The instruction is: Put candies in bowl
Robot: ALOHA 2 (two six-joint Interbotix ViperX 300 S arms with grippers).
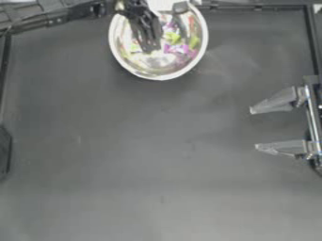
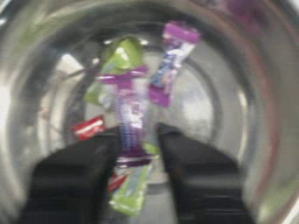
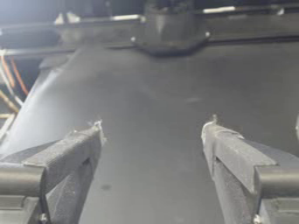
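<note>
the right gripper (image 1: 256, 129) sits parked at the right edge of the table (image 1: 157, 164), well away from everything else, its two pale jaws spread wide with nothing between them. from its wrist camera the bare dark tabletop runs out ahead, and a dark frame shows far off at the table's far edge.

farther up, at the top middle of the overhead view, stands the shiny bowl (image 1: 123, 59), with the left gripper (image 1: 146, 35) reaching down inside it. its dark jaws stand a narrow way apart. in the left wrist view a purple candy (image 2: 130, 116) lies lengthwise in the gap between the jaws; whether they are pinching it or only straddling it cannot be told. under that sweet, near the jaws, a yellow-green candy (image 2: 130, 190) rests on the bowl floor, and a red-orange candy (image 2: 88, 127) lies just beside the one jaw. beyond them a second yellow-green candy (image 2: 119, 59) and a second purple candy (image 2: 169, 65) lie side by side deeper in the bowl, the first purple one's far end touching the green wrapper.
</note>
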